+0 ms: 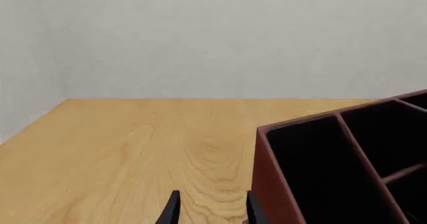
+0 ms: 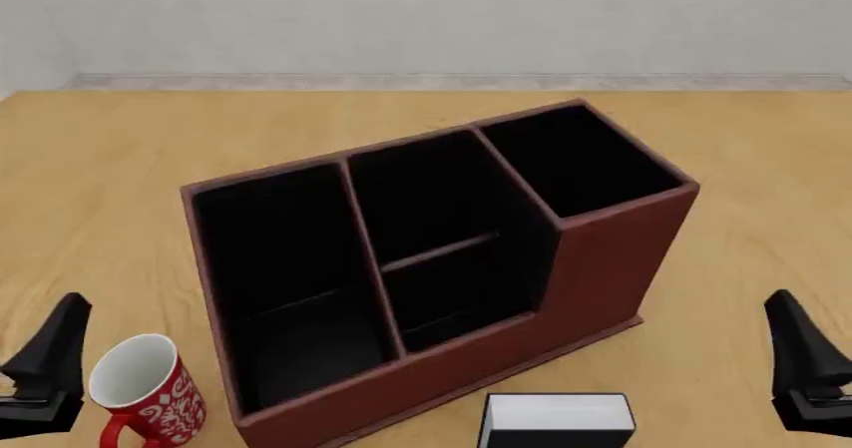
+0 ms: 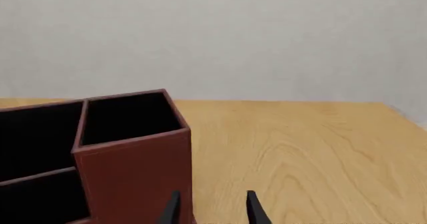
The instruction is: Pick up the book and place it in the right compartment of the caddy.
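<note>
Left gripper (image 2: 47, 373): matte black, seen in the front view as a slim blade-like fin that tapers to a point, on a blockier black base.
Right gripper (image 2: 805, 368): same matte black, same tapered fin shape.
Left fingertips (image 1: 173, 209): two thin black wedges, flat-sided, narrowing to pointed ends.
Right fingertips (image 3: 173, 208): two matching black wedges, plain surfaces.
Markings, screws, cables: none can be made out.
</note>
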You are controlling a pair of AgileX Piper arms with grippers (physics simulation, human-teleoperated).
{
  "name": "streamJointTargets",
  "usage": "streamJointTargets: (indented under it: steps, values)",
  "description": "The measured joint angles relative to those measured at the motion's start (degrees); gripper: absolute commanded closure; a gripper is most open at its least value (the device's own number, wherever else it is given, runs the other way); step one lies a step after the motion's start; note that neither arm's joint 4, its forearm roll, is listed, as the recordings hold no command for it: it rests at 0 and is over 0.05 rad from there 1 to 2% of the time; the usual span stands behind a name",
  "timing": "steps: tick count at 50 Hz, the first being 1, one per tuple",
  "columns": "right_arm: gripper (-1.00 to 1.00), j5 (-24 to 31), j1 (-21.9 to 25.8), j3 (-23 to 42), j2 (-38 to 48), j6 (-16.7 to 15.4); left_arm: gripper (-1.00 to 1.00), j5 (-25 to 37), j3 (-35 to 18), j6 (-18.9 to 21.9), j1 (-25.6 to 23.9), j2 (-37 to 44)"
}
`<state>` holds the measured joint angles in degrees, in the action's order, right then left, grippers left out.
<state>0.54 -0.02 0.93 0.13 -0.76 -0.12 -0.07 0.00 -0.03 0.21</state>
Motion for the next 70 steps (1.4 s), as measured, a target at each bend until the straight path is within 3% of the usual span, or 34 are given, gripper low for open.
streamJointTargets:
  steps: [22,51,70]
  values:
    - [-1.00,7.33,2.70,7.75,0.26,-3.14,-1.00,-0.12,-0.08,0.02,0.05,0.09]
    - [-1.00,26.95,14.08,29.86,4.93,-14.43,-1.00,-0.31,-0.07,0.03,0.08,0.28]
    - [-1.00,35.17,21.83,39.16,12.01,-20.63,-1.00,-0.35,-0.07,0.02,0.09,0.37]
